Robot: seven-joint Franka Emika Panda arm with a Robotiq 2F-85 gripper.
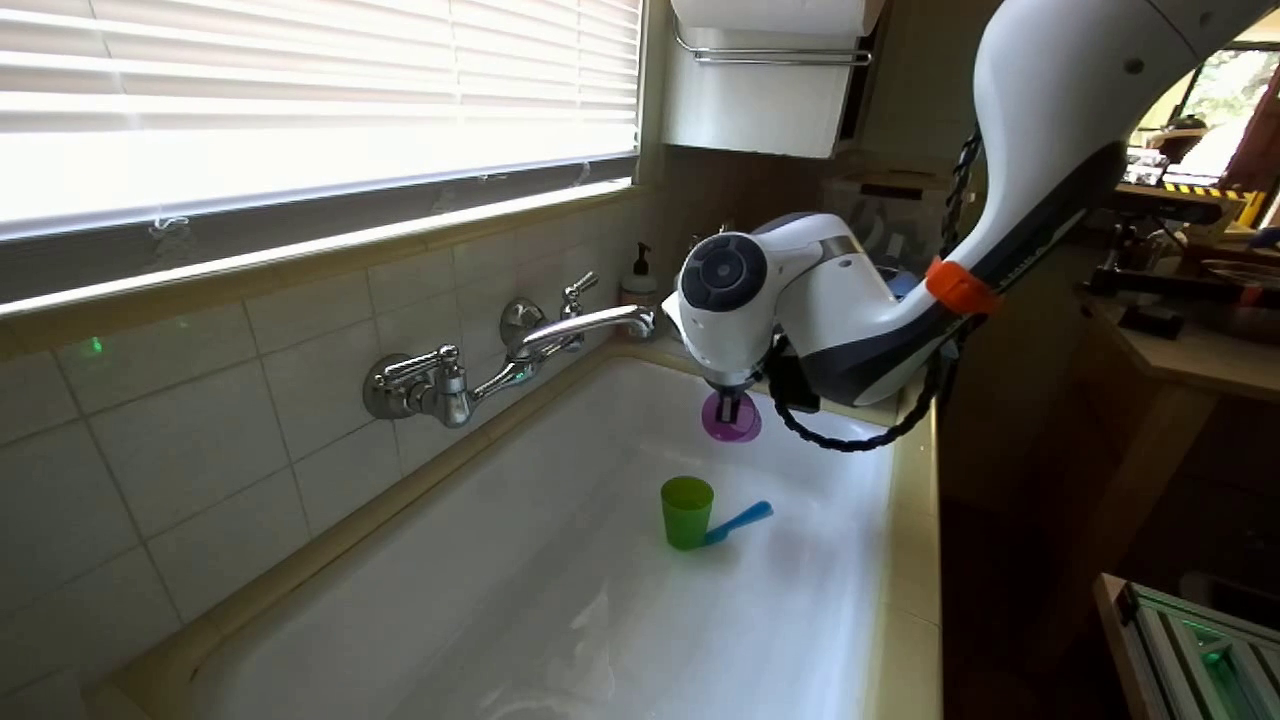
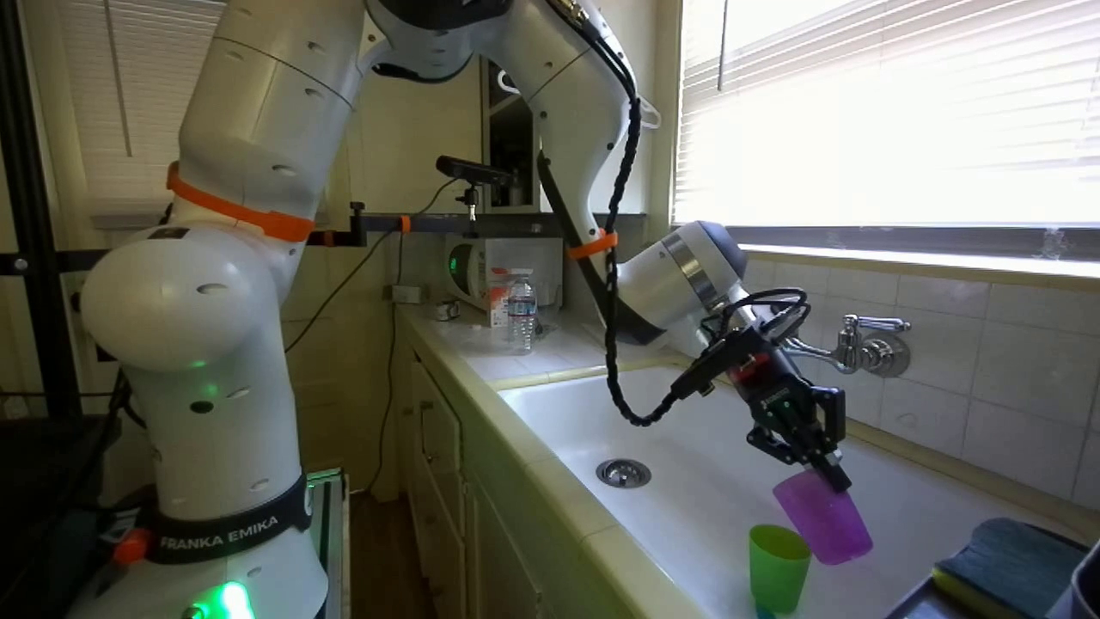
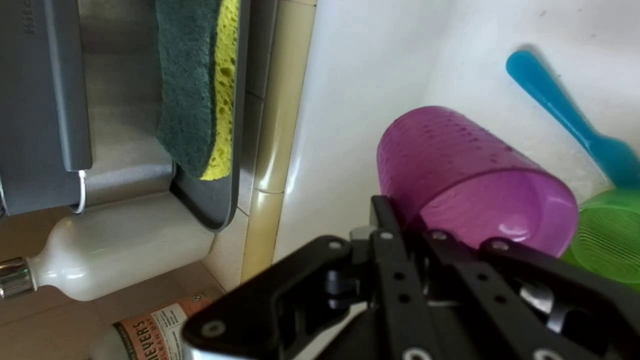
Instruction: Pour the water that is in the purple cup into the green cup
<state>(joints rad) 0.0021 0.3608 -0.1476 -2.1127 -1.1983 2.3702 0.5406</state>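
Plainly, the tool [image 2: 832, 475] is clamped on the wall of the purple cup [image 2: 823, 520], holding it aslant just beside the green cup [image 2: 779, 572]. The purple cup's long axis points, mouth first, toward the green cup, with its base lower and farther from it. Whether its lip overhangs the green cup I cannot tell; pouring would seem to need a steeper tip that way.

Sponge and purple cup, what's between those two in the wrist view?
From the sponge toward the purple cup, the wrist view shows the tray's rim, a strip of tile, yellow trim, then white sink.
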